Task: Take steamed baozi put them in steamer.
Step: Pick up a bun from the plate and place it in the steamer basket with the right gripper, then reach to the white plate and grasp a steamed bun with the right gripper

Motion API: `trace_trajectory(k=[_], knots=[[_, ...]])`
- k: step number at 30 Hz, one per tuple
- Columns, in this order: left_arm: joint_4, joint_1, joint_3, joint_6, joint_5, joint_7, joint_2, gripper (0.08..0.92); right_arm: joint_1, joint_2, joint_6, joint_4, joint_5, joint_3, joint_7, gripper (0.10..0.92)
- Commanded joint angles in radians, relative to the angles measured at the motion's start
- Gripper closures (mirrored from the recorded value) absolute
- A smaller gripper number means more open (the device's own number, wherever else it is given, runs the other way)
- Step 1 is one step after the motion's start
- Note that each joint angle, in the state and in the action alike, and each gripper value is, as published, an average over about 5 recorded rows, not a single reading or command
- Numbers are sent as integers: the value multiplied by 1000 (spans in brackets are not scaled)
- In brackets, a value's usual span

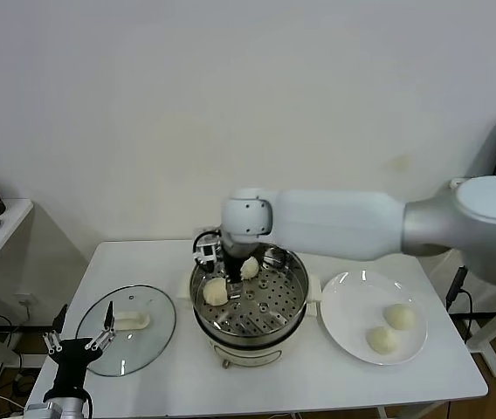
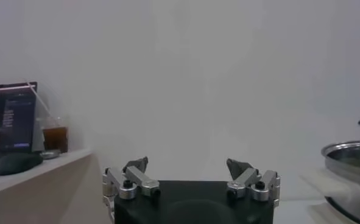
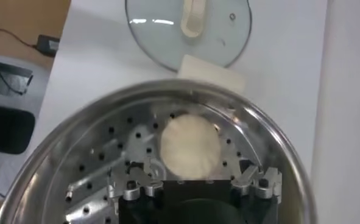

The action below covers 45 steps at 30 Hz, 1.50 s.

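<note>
You see two smooth cream-white baozi [image 1: 216,291] on the shiny steel steamer [image 1: 293,307]'s perforated tray. Your right gripper [image 1: 234,267] reaches down inside, fingers spread, holding nothing; left gripper [image 1: 80,341] waits open.

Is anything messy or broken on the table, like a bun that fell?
Nothing stands out. Two baozi sit on the perforated tray in the steamer, two more rest on the white plate, and the glass lid lies flat beside the pot. The right gripper is open above the tray.
</note>
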State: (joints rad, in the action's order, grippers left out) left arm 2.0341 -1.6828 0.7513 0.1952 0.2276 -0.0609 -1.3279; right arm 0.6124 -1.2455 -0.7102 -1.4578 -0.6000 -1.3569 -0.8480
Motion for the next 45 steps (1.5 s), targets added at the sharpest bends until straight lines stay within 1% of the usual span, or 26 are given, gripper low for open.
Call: trace_trajectory(k=[1, 4, 8, 12, 18, 22, 26, 35, 45], knots=[[6, 0, -5, -1, -1, 1, 3, 177, 196, 321, 105, -203, 99, -18, -243, 203], [7, 0, -10, -1, -5, 1, 5, 177, 229, 469, 218, -251, 208, -54, -338, 203], [7, 0, -18, -2, -13, 2, 6, 177, 180, 657, 311, -288, 333, -62, -375, 203], [3, -2, -20, -2, -21, 2, 8, 177, 39, 815, 364, -302, 433, 30, -377, 203], [-7, -4, -19, -1, -32, 2, 8, 177, -312, 932, 422, -254, 590, 285, -377, 203], [-12, -7, -18, -1, -41, 1, 2, 177, -558, 946, 451, -203, 675, 469, -371, 203], [-14, -14, -15, 0, -47, 0, -4, 177, -693, 922, 470, -169, 720, 550, -357, 203], [-19, -25, -10, 4, -57, 0, -12, 177, -811, 840, 483, -93, 776, 623, -306, 203], [-16, -34, 6, 6, -55, 0, -10, 177, -863, 752, 479, -17, 792, 664, -267, 203]])
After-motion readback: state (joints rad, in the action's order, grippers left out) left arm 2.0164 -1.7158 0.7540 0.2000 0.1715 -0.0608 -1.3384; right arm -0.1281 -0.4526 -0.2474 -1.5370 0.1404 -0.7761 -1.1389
